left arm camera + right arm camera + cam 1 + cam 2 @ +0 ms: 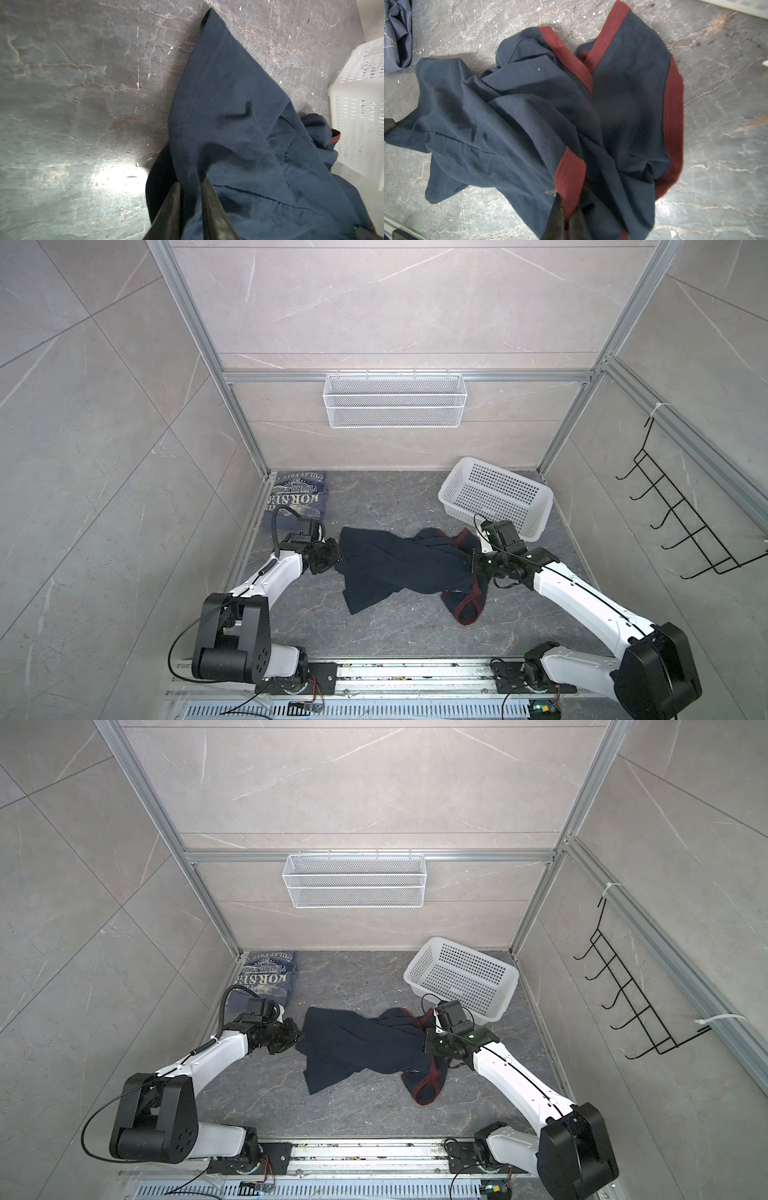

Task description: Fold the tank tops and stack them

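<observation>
Top views: navy tank top (395,568) pinched at both ends

Crumpled and dark with maroon trim, it lies mid-counter (374,630) between the arms. The left hand (191,182) pinches its plain hem. The right hand (566,199) is pressed together on the maroon edging. A folded slate-blue tank top (297,497) rests in the far left corner.

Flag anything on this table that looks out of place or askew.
The dark navy cloth tank top with maroon trim lies twisted and crumpled in the middle. The white perforated plastic basket sits skewed at back right.

Left end effector (191,183), right end effector (569,200) both pinched.
</observation>
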